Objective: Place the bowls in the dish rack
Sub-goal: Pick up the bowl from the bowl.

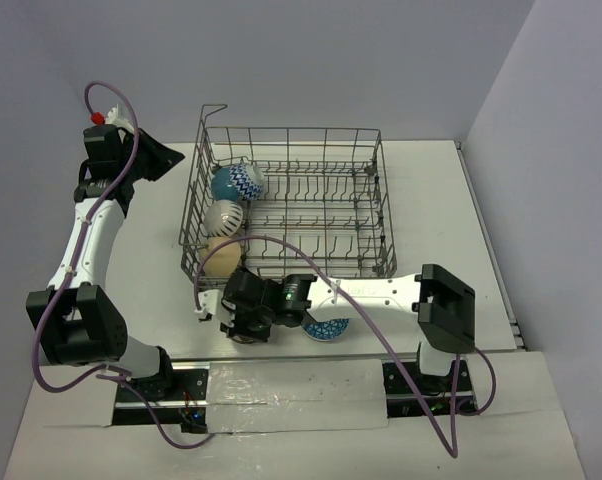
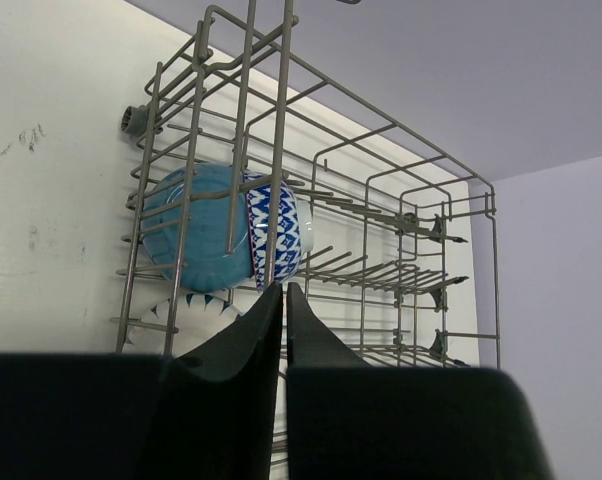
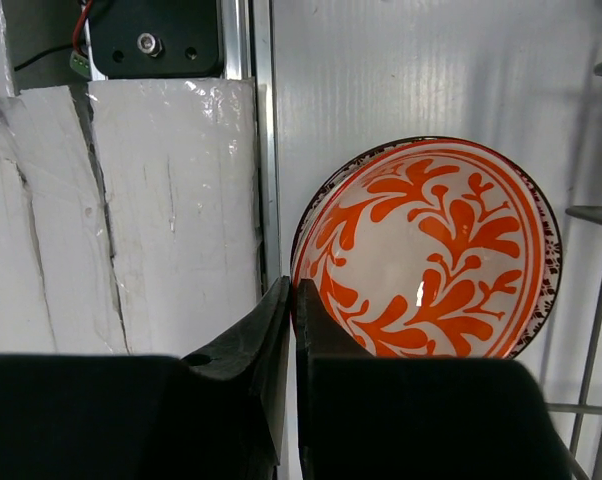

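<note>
Right gripper (image 3: 293, 288) was seen with its jaws drawn nearly together at the left rim of the orange bowl (image 3: 431, 250); whether the rim was pinched could not be told. That bowl lay mouth up on the table (image 3: 381, 80), just in front of the rack (image 1: 291, 129), so a rim hold was judged the way to lift it. A blue bowl (image 1: 328, 328) lay under the same arm. A teal bowl (image 1: 236, 183) and two paler bowls (image 1: 224, 216) were stood on edge between tines at the rack's left. Left gripper (image 2: 284, 292), closed and empty, was held clear beside the rack.
</note>
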